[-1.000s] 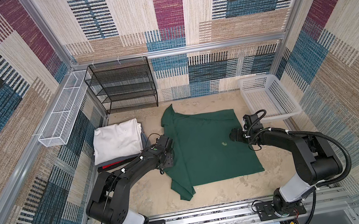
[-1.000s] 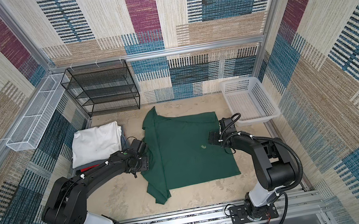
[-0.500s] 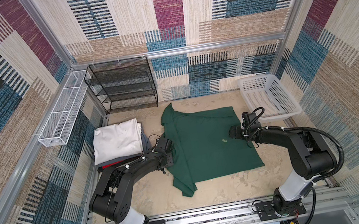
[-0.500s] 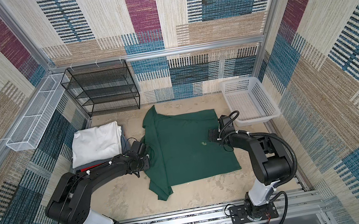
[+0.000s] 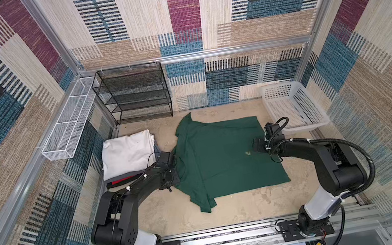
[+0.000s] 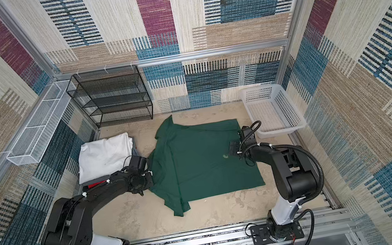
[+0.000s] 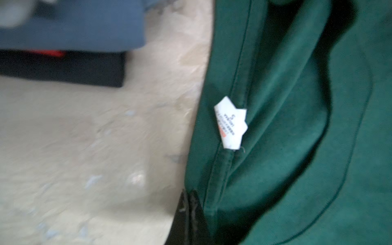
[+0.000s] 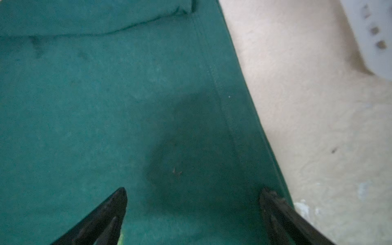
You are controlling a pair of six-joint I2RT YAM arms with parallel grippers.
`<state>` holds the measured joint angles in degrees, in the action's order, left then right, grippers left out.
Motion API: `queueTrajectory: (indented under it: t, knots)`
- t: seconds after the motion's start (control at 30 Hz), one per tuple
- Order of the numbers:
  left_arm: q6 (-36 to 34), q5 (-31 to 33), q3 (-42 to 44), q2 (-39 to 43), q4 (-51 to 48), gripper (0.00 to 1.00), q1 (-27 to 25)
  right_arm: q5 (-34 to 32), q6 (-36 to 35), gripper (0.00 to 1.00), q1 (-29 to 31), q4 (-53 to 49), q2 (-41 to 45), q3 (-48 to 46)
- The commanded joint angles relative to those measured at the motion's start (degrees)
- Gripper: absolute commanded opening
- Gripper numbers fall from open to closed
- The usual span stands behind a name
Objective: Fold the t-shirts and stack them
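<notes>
Green shirt lies spread flat across the middle of the table, and one sleeve trails toward the near edge. Left gripper is clamped tight on the shirt's left edge, close to the white neck label. Right gripper hangs over the shirt's right hem, jaws spread wide, gripping nothing. Off to the left sits the folded pile: white shirt on top, grey shirt beneath, black and red shirt at the bottom.
</notes>
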<state>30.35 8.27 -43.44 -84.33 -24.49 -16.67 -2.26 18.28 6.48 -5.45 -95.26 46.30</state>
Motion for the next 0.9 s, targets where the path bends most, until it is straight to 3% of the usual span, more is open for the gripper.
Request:
queueTrajectory:
  t: [0.0, 0.1, 0.3, 0.53, 0.6, 0.7, 0.8, 0.87]
  knots:
    - [-0.21, 3.68, 1.43, 4.13, -5.35, 0.00, 4.33, -1.66, 1.16, 0.98, -1.14, -8.48, 0.65, -0.98]
    - [-1.23, 0.91, 2.24, 6.51, -4.15, 0.00, 10.04, -1.52, 0.99, 0.98, -1.86, -9.06, 0.82, -0.17]
    - [-2.78, 2.57, 0.54, 6.94, -4.61, 0.00, 15.12, -2.14, 0.21, 0.99, -2.48, -10.10, 0.69, 1.03]
    - [-4.39, -0.23, -4.22, 2.60, -4.26, 0.01, 16.23, -0.85, -0.97, 0.99, -2.53, -10.36, 0.55, 1.99]
    - [-4.95, -4.08, -6.00, 2.05, -5.03, 0.28, 15.93, -0.33, -1.19, 0.99, -2.53, -11.47, 0.51, 2.97]
    - [-4.66, -3.91, -5.63, 5.81, -6.25, 0.51, 13.99, 0.44, -0.44, 0.98, -2.53, -11.66, 3.60, 2.99]
    - [-4.17, -2.06, -4.95, 12.35, -7.97, 0.64, 10.98, 1.87, -0.05, 0.98, -2.53, -12.10, 7.02, 3.90]
    - [-3.92, -1.73, -4.90, 15.99, -8.37, 0.66, 9.28, 2.66, 0.03, 0.99, -2.53, -12.56, 8.03, 5.42]
